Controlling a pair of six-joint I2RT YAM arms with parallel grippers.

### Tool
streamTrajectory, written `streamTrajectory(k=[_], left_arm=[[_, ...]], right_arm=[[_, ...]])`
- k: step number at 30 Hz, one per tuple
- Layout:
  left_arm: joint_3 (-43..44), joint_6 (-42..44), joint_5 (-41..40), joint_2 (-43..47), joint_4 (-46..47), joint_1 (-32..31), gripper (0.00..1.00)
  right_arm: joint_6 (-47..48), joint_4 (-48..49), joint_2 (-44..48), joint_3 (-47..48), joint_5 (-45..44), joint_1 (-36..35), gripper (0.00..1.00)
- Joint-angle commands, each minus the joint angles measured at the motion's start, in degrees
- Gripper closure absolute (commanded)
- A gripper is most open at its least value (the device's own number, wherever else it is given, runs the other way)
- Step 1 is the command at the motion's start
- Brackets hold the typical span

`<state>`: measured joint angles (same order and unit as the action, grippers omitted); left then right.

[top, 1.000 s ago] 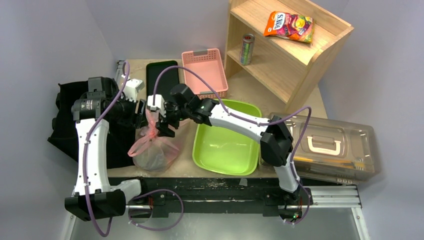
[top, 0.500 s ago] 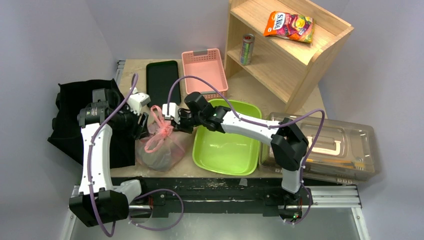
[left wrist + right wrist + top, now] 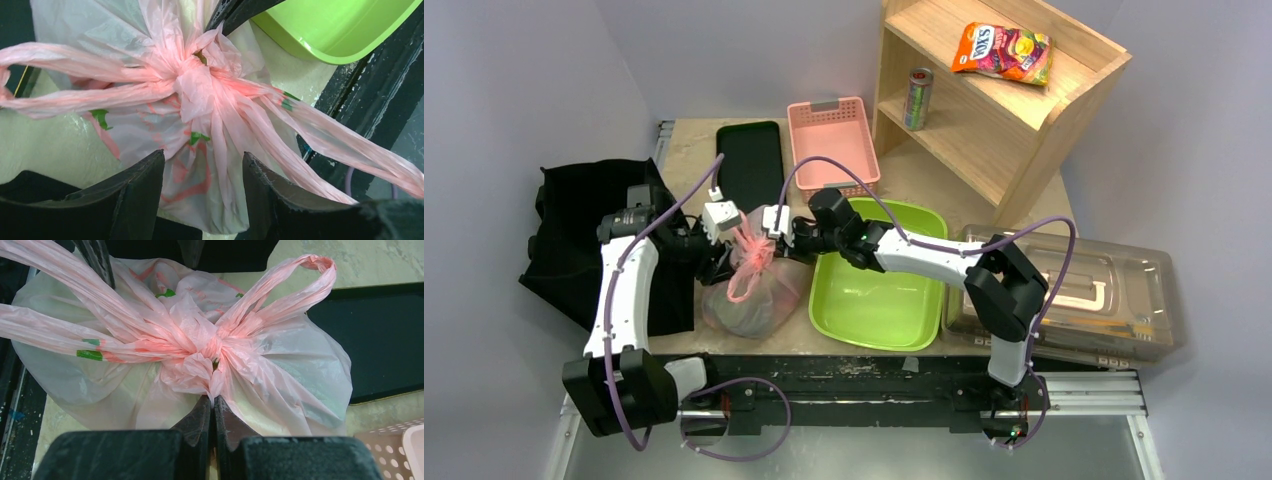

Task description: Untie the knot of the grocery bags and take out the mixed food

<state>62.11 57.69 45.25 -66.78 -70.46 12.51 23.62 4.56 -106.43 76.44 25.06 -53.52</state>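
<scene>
The pink grocery bag (image 3: 749, 295) sits on the table between both grippers, its knot (image 3: 756, 252) on top. In the right wrist view my right gripper (image 3: 214, 399) is shut, pinching a fold of film at the lower edge of the knot (image 3: 210, 347). A handle loop (image 3: 300, 280) sticks up to the right. In the left wrist view my left gripper (image 3: 202, 157) stands open on the opposite side of the knot (image 3: 197, 82), with loose bag film (image 3: 165, 135) lying between its fingers. The mixed food is hidden inside the bag; only a dim dark mass shows through.
A green tub (image 3: 879, 290) stands right of the bag. Behind are a black tray (image 3: 749, 160) and a pink basket (image 3: 832, 140). A wooden shelf (image 3: 994, 110) holds a can (image 3: 918, 98) and a snack packet (image 3: 1004, 50). A clear toolbox (image 3: 1074, 295) lies far right, black cloth (image 3: 574, 240) left.
The right gripper has shut on the bag film at the knot. Both grippers and the bag top have shifted slightly right, and the left arm has drawn in closer to the bag.
</scene>
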Motion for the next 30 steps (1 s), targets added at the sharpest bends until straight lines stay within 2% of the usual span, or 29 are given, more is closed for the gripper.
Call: streamTrajectory(k=[1, 3, 5, 6, 9, 10, 15, 21, 27, 30], left_arm=[[-1.85, -0.71, 2.36, -0.9, 7.15, -2.55, 0.44], [-2.28, -2.51, 1.97, -1.64, 8.67, -4.33, 0.47], [-2.38, -5.4, 1.93, -2.84, 9.98, -5.89, 0.54], [-2.21, -6.89, 1.94, -3.53, 10.4, -6.37, 0.62], [-0.85, -8.07, 1.48, -4.87, 7.29, -6.5, 0.93], [-0.48, -7.76, 0.62, -4.51, 5.71, -6.22, 0.99], [-0.28, -4.11, -2.77, 3.21, -1.42, -0.58, 1.0], [-1.22, 2.21, -8.41, 13.01, -9.06, 1.38, 1.0], [-2.96, 3.86, -11.37, 15.88, -8.89, 4.41, 1.0], [-1.46, 0.9, -7.17, 15.15, -6.6, 4.33, 0.98]], right_arm=[[-0.77, 2.24, 1.38, -1.62, -0.7, 0.87, 1.0], [-0.79, 2.21, 1.48, -1.74, -0.64, 0.87, 1.0], [-0.81, 2.26, 1.49, -1.69, -0.66, 0.95, 1.0], [-0.78, 2.25, 1.49, -1.67, -0.74, 0.96, 1.0], [-0.91, 2.21, 2.04, -1.56, -1.77, 1.15, 1.0], [-1.41, 2.29, 2.36, -1.63, -2.22, 1.44, 1.0], [-2.87, 2.74, 4.52, -2.08, -4.06, 4.16, 1.0], [-3.47, 1.27, 5.48, -1.95, -4.13, 7.02, 1.0], [-1.02, 0.03, 6.98, -4.13, -2.92, 8.02, 1.0], [-0.87, -0.45, 6.86, -3.41, -1.51, 7.95, 1.0]])
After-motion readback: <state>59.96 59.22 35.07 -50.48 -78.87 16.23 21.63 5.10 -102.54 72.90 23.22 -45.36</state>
